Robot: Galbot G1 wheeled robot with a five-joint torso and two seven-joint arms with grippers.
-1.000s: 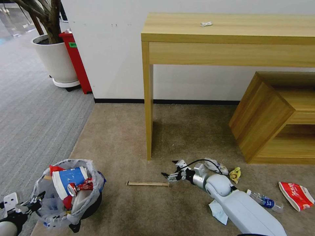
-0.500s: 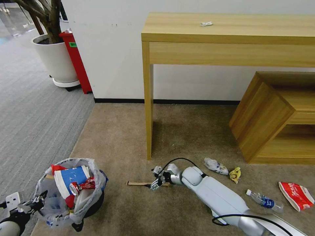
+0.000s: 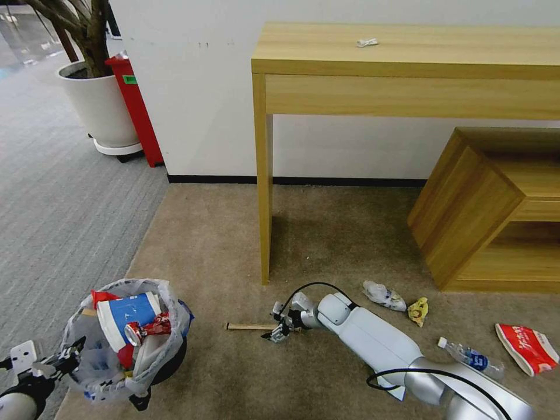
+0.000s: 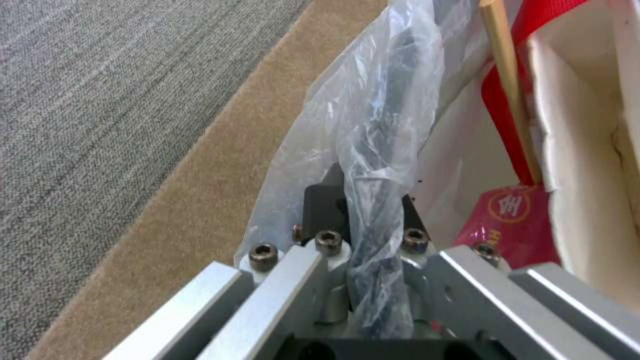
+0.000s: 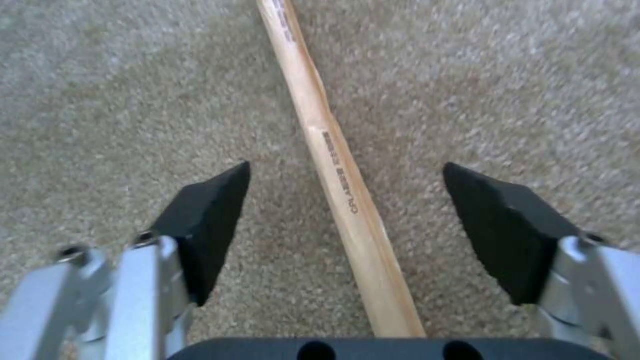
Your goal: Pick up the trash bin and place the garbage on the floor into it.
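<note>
The trash bin (image 3: 156,363), black with a crinkled clear bag, stands at the lower left on the beige floor (image 3: 221,251). It holds a blue-white paper cup (image 3: 128,312) and a crushed red can (image 3: 146,332). My left gripper (image 3: 67,357) is shut on the bin's bagged rim (image 4: 377,150). A wooden stick (image 3: 248,326) lies flat on the carpet. My right gripper (image 3: 274,324) is down at the stick's right end. It is open, with one black finger (image 5: 213,220) on each side of the stick (image 5: 340,185). More garbage lies to the right: a white wrapper (image 3: 383,296), a yellow wrapper (image 3: 417,311), a clear bottle (image 3: 471,357) and a red-white bag (image 3: 528,347).
A wooden desk leg (image 3: 264,204) stands just behind the stick, and a low wooden cabinet (image 3: 484,216) is at the right. A tall red bin (image 3: 135,111) and a plant pot (image 3: 99,105) sit far left by the grey ribbed carpet (image 3: 58,204).
My right arm has come down to the stick with its fingers astride it. The bin and left gripper have barely shifted.
</note>
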